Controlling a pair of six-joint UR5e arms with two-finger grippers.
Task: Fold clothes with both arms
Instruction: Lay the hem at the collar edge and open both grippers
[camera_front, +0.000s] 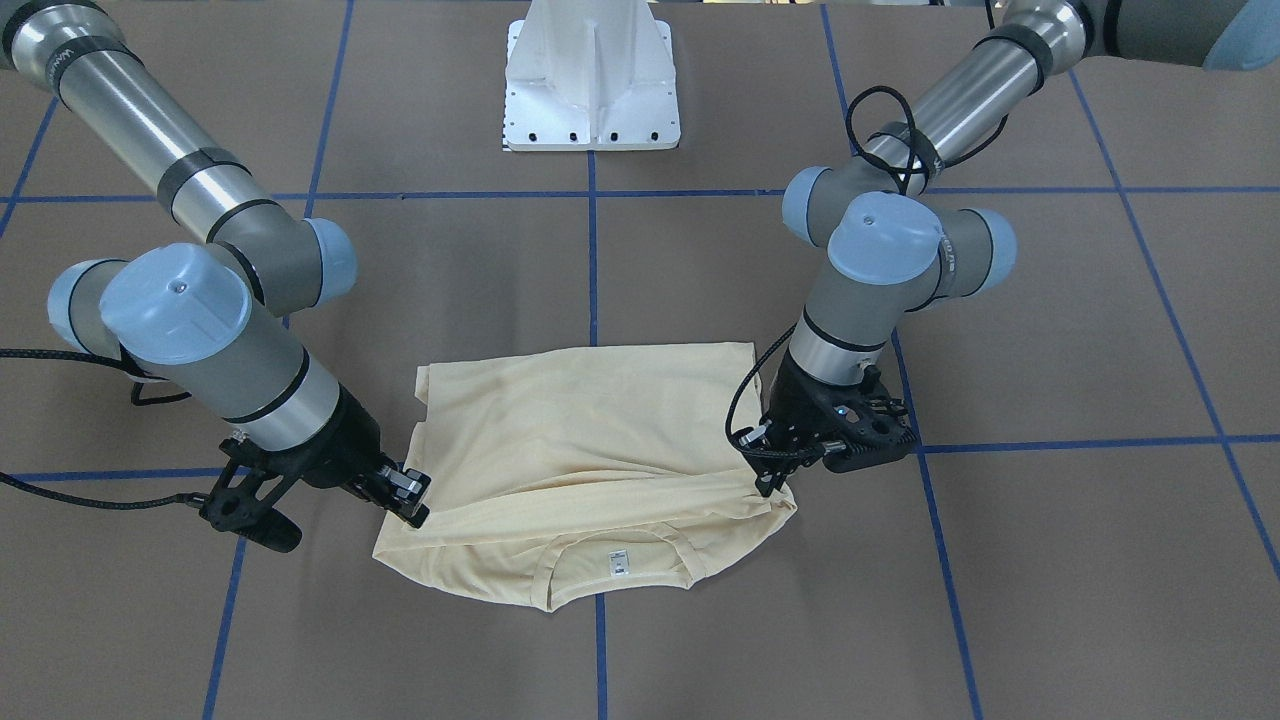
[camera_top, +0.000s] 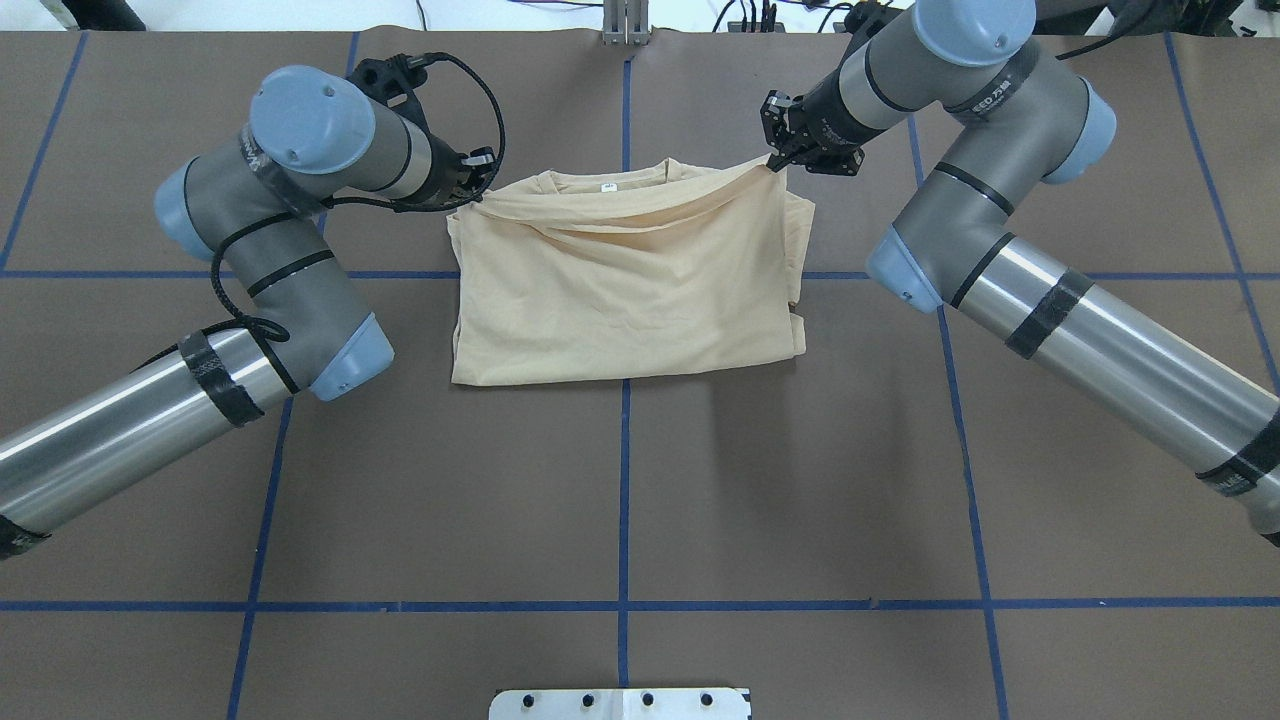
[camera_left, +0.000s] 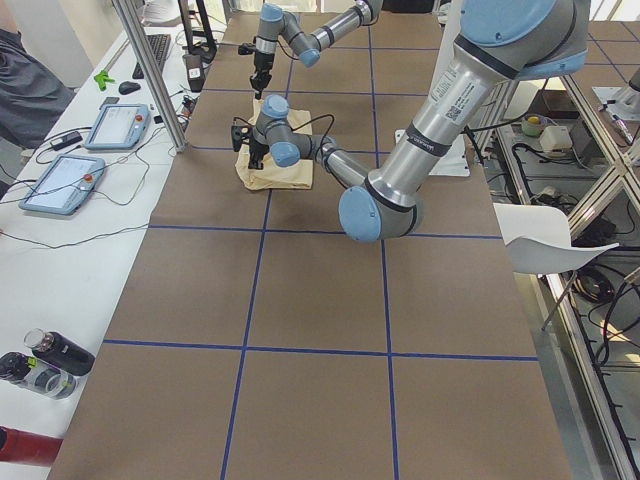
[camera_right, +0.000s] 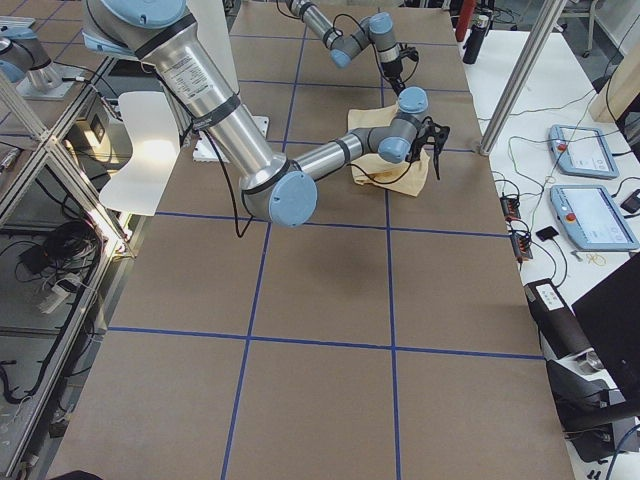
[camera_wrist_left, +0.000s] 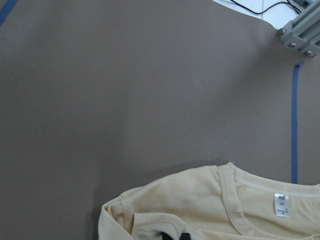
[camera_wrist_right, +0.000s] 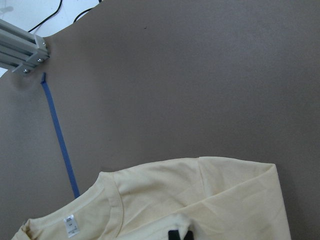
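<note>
- White pedestal base (camera_top: 620, 703) is sitting at the near edge of the brown surface (camera_top: 800, 480), which is carrying a grid of blue tape lines (camera_top: 623, 470).
- Reaching in from the left, the left arm (camera_top: 250, 270) is bending over the far part of the surface. The left tool (camera_top: 468, 188) is clamping together on a turned-over edge of the T-shirt (camera_top: 620, 290), at its far left corner.
- Lying folded in the far middle of the surface, the T-shirt is showing its collar and small white neck label (camera_top: 605, 186) on the side away from the robot. The gripped edge is stretching, slightly raised, between the two tools.
- Coming in from the right, the right arm (camera_top: 1010, 270) is angling down. The right tool (camera_top: 777, 163) is pinching together on the same edge at the far right corner.
</note>
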